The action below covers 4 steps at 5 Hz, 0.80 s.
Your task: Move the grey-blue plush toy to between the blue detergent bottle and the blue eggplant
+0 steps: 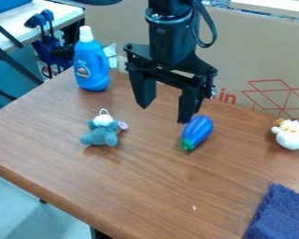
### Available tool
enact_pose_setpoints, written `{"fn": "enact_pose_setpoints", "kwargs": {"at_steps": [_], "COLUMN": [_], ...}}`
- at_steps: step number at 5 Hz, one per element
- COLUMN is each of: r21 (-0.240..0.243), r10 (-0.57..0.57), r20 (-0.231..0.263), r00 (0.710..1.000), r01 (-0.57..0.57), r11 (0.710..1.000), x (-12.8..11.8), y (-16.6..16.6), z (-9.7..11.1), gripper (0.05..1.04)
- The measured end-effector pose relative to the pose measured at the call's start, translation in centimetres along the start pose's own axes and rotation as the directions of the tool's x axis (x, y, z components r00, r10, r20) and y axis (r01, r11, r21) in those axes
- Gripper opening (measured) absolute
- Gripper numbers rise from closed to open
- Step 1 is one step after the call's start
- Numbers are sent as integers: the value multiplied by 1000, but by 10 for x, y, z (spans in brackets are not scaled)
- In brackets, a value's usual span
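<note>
Gripper (164, 114): released, its two fingers spread well apart and pointing down over the far half of the wood-grained tabletop (145, 186). The arm (171, 39) comes in from the top edge of the view. Nearest object: a toy eggplant (199, 130), glossy blue with a green stem end, lying on its side on the tabletop just beside the tip of the right-hand finger as seen in the view. Contact between that fingertip and the eggplant cannot be determined from this angle. The eggplant lies at a slant, green end toward the near side of the tabletop.

Surroundings: a small plush toy (103, 135), grey-blue with a white patch, a pinkish ear and a pale loop on top, rests to the left of the eggplant, well apart from it. Behind the plush, near the far left edge, a blue bottle (91, 67) with a white cap stands upright. At the right edge of the view sits a white toy (292, 138) with a tan-brown top. A dark blue cloth (280, 217) lies in the near right corner. A cardboard panel (252, 60) with red line print stands along the far side of the tabletop.
</note>
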<state>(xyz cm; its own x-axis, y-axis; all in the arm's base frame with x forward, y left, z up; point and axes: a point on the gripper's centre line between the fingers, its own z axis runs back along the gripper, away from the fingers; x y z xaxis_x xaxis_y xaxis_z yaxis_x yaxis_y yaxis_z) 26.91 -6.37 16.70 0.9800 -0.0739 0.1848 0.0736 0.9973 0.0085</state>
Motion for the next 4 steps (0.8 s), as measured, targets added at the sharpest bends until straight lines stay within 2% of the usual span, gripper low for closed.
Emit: {"fn": "enact_pose_setpoints", "kwargs": {"at_steps": [1,2,3,4], "r21": [2,-13,16,24], "r10": [-3,-43,-27,-11], "r20": [-25,-6,63,70], "r00": [1000,999,998,998], "r01": [3,43,26,9], "r11": [1000,999,1000,1000], "x": [-2,0,4,3], "y": [1,27,61,87], "z": [-7,-10,-6,-6], "gripper": [1001,1001,1001,1001]}}
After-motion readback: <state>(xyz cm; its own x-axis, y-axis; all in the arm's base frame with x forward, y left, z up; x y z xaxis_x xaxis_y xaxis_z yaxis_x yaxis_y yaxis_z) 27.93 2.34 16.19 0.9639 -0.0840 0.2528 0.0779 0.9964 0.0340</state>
